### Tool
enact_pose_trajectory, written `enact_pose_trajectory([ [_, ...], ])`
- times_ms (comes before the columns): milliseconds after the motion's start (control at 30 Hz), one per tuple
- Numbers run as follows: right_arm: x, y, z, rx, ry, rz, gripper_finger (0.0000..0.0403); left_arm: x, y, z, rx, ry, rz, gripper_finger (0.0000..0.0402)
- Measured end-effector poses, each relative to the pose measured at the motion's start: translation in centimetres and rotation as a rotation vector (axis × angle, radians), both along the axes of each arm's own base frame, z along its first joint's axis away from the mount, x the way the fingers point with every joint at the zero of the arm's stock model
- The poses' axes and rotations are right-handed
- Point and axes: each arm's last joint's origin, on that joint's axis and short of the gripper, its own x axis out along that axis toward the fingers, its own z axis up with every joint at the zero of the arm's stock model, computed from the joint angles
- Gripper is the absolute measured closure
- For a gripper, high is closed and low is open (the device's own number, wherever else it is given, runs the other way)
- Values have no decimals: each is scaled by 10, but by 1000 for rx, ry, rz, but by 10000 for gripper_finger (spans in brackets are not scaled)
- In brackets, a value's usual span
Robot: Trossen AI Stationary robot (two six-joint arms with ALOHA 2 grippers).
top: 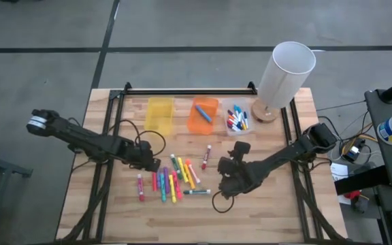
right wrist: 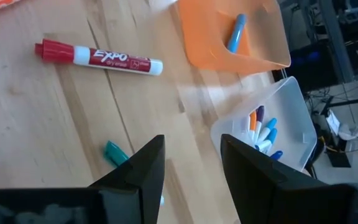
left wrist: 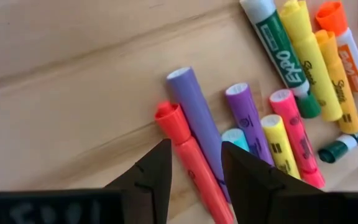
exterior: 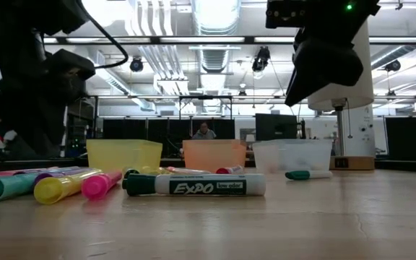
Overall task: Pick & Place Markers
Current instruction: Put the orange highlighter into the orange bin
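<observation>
Several markers [top: 172, 178] lie loose on the wooden table's middle, with a red one [top: 206, 156] apart toward the far side and a green-capped one [top: 198, 192] nearer the front. My left gripper [top: 154, 163] hovers open at the pile's left end. In the left wrist view its fingers [left wrist: 157, 177] stand on either side of an orange-red marker [left wrist: 180, 134], with a purple marker [left wrist: 194, 106] right beside it. My right gripper [top: 235, 163] hangs open above bare wood right of the pile. A teal marker end [right wrist: 114, 151] shows beside one of its fingers.
A yellow bin [top: 159, 114], an orange bin [top: 203, 116] holding a blue marker and a clear bin [top: 238, 121] holding several markers stand in a row at the far side. A tall white cylinder [top: 284, 75] stands at the far right. Bare wood lies along the near edge.
</observation>
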Motion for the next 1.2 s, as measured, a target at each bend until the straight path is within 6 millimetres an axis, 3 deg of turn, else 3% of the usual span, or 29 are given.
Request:
enact_pose_trajectory([
  [833, 2, -2, 1, -53, 7, 26, 252, 19, -10, -40, 52, 164, -34, 268],
  [1200, 2, -2, 1, -55, 12, 32, 252, 18, -9, -42, 124, 175, -181, 274],
])
